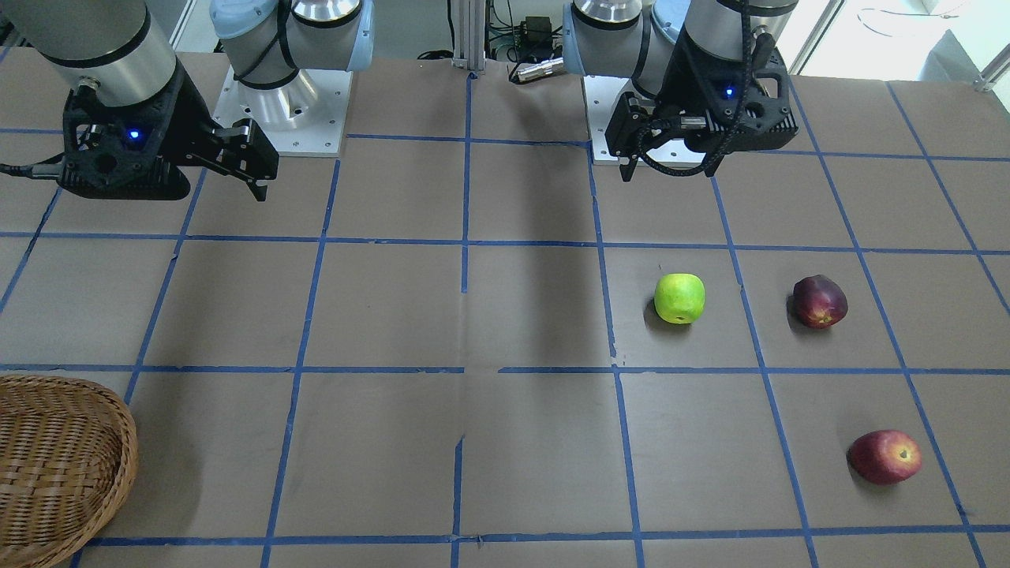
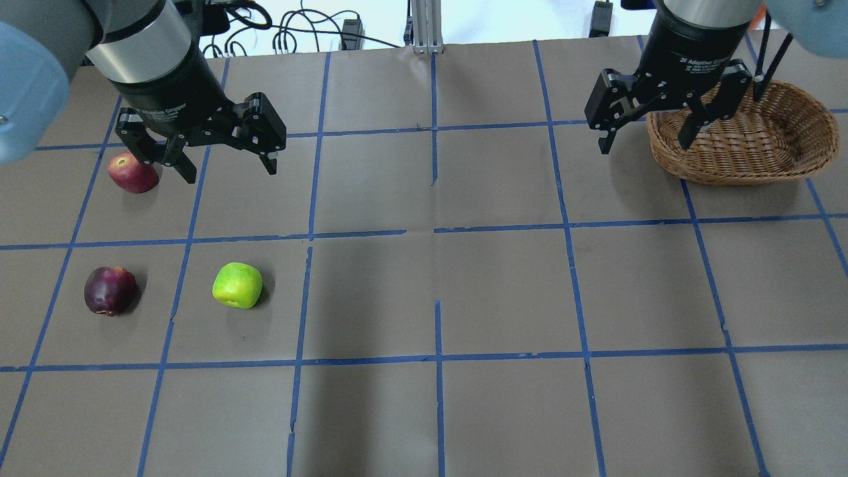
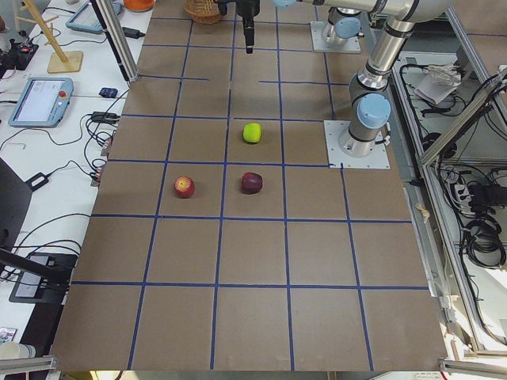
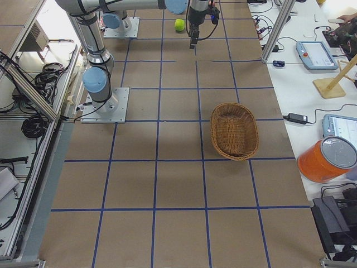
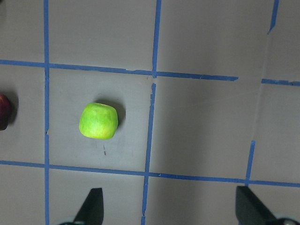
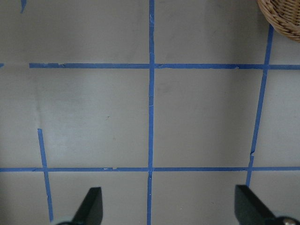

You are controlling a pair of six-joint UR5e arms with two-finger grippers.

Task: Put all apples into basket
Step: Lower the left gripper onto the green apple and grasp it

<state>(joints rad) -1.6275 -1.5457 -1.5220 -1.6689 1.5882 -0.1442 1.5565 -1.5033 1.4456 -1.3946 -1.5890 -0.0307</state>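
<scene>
**Three apples on the left half of the bench, basket on the right, both pincers wide**

All three apples lie on the brown bench (image 2: 503,285), toward its left end. The dark purplish-red apple (image 2: 109,291) is the one nearest that end. The lighter red apple (image 2: 132,173) lies beyond it, closer to the operators' edge, with its yellowish stem patch showing in the front-facing view. The green apple (image 2: 237,285) sits in the next taped square inward from the dark one, about as far from the robot's edge. The three are well apart from one another.

The left gripper (image 2: 230,172) hangs above this group with its jaws spread wide and nothing between them. Its wrist camera looks down on the green apple, with the dark apple just cut by that view's left edge. It touches no fruit.

Past the middle of the bench, the right gripper (image 2: 644,146) hovers over bare table, jaws likewise wide and holding nothing. The basket (image 2: 748,162) stands just beside it, toward the bench's right end and the operators' edge. Its woven rim shows in the top right corner of the right wrist view. The basket is well apart from every apple.
</scene>
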